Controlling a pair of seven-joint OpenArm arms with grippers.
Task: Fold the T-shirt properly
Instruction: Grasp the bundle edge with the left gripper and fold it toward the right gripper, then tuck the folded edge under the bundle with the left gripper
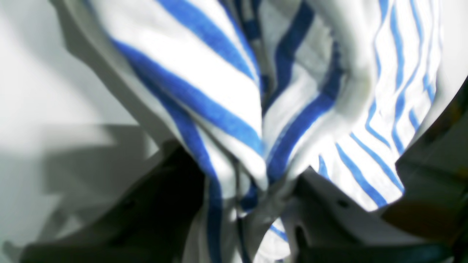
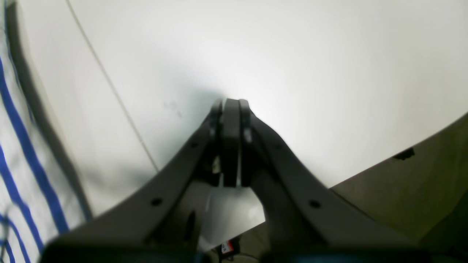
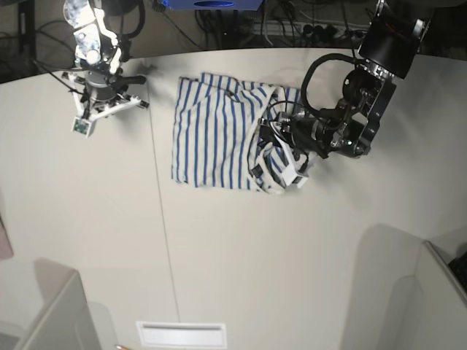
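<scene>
The T-shirt [image 3: 211, 138], white with blue stripes, lies on the white table [image 3: 241, 255], flat on its left part and bunched up at its right side [image 3: 279, 166]. My left gripper [image 1: 256, 190] is shut on a gathered fold of the T-shirt [image 1: 204, 91], with the cloth pinched between its dark fingers [image 1: 157, 208]. In the base view the left gripper [image 3: 283, 142] sits at the shirt's right edge. My right gripper [image 2: 231, 104] is shut and empty over bare table. The shirt's edge [image 2: 22, 153] shows at the left of the right wrist view. The neck label and orange tab are hidden.
The right arm [image 3: 95, 80] stands at the far left corner of the table, apart from the shirt. A seam [image 3: 162, 219] runs down the table left of the shirt. The table's edge [image 2: 398, 157] is close to my right gripper. Grey panels [image 3: 408, 292] stand at the near corners.
</scene>
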